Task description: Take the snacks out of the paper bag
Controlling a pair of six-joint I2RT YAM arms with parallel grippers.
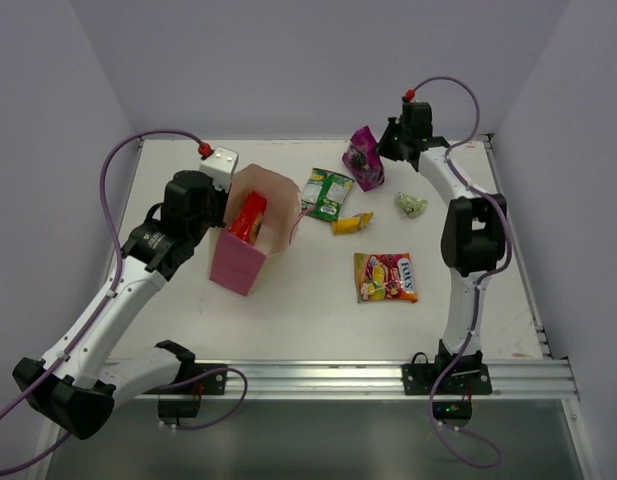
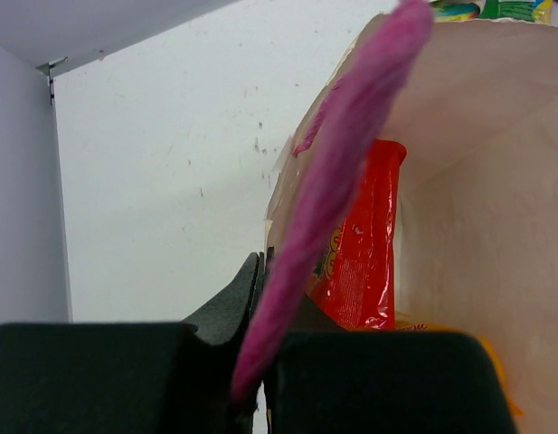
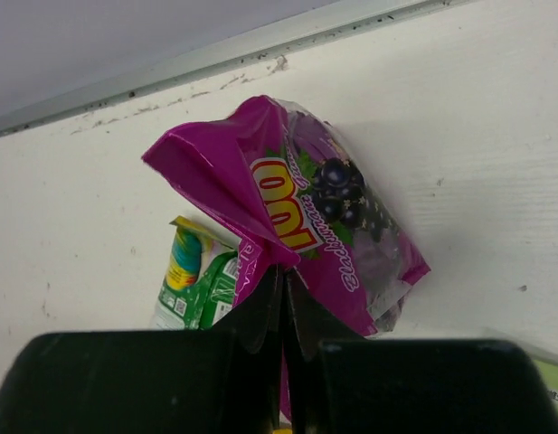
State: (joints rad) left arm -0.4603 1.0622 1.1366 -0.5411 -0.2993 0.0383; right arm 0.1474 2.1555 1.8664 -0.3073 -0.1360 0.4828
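The paper bag (image 1: 250,232) stands upright left of centre, beige with pink sides. My left gripper (image 2: 265,298) is shut on its pink rim (image 2: 342,154). A red packet (image 1: 249,216) stands inside the bag, and an orange one (image 2: 496,362) shows beneath it in the left wrist view. My right gripper (image 3: 284,280) is shut on the magenta-purple packet (image 3: 306,217) at the far side of the table (image 1: 364,158). On the table lie a green packet (image 1: 327,193), a yellow packet (image 1: 352,223), a yellow-red candy bag (image 1: 386,276) and a pale green wrapped piece (image 1: 411,205).
The white table (image 1: 318,320) is closed in by lilac walls at the back and both sides. A metal rail (image 1: 388,378) runs along the near edge. The right arm (image 1: 473,240) stretches over the right part of the table.
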